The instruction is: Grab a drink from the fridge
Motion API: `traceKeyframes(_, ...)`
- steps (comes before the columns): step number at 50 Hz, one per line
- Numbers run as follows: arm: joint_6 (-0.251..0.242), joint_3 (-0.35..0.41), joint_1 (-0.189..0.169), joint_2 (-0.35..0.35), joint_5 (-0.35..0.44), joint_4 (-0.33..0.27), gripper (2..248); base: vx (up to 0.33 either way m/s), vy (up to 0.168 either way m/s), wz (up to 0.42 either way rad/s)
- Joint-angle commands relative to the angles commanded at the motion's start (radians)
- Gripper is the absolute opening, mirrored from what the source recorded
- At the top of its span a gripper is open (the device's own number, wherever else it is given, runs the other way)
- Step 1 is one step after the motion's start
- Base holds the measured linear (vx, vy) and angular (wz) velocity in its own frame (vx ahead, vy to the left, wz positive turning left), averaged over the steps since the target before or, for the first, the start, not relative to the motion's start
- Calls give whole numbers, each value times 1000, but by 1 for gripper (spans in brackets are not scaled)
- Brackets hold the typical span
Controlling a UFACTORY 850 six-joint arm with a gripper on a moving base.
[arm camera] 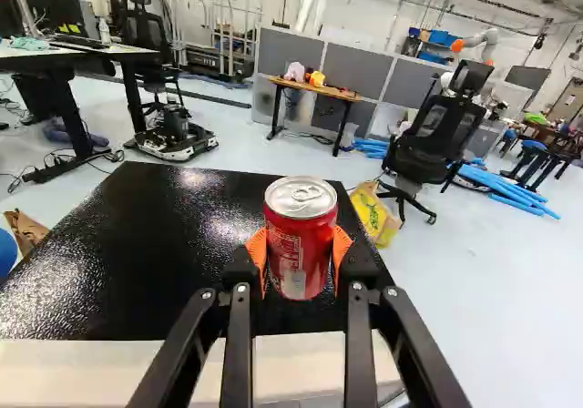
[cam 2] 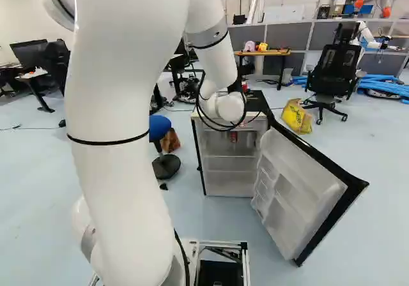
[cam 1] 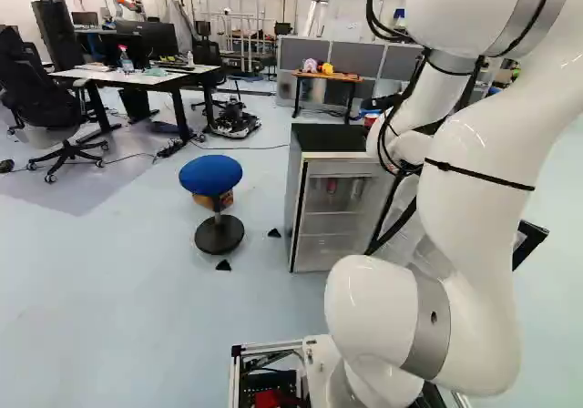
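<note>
Drink can (arm camera: 299, 235), red with a silver lid, is pinched by the hand (cam 1: 372, 111) between its two orange pads (arm camera: 342, 244), and I see it over the fridge top (arm camera: 173, 235); whether its base touches this surface, I cannot tell. The fridge top is black and shiny, with a pale front edge (arm camera: 100, 362) nearer to the wrist. The fridge (cam 2: 199, 145) stands on a pale blue floor (cam 1: 109, 299), in a large room with grey partitions (cam 2: 287, 36) behind. I count one can in the hand, one fridge, one blue stool (cam 1: 210, 175), one yellow bag (cam 2: 296, 116) and two small black triangular pieces (cam 1: 223, 265) on the floor near the stool. Inside the fridge, in the left base view, I see two reddish items (cam 1: 331, 186), too small for me to name with certainty. The fridge door (cam 2: 300, 190) is wide open and reaches out toward my side, at the right of the right base view, so it occupies the floor beside the opening. In the left base view, the stool is at the left of the fridge, apart from it. Farther back is a wooden table (arm camera: 319, 88) with small colourful things (arm camera: 316, 78) on it. One black office chair (cam 2: 333, 72) stands beyond the yellow bag, near long blue tubes (arm camera: 506, 188). In the left base view, a long desk (cam 1: 137, 76) is at the far left, with another black office chair (cam 1: 41, 89) next to it.
</note>
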Motion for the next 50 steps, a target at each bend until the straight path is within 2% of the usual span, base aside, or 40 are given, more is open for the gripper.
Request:
traceKeyframes(26,0,3,71,2,-26,84,92,0,0,0)
traceKeyframes(50,0,-24,135,-20,-41,189,92,0,0,0)
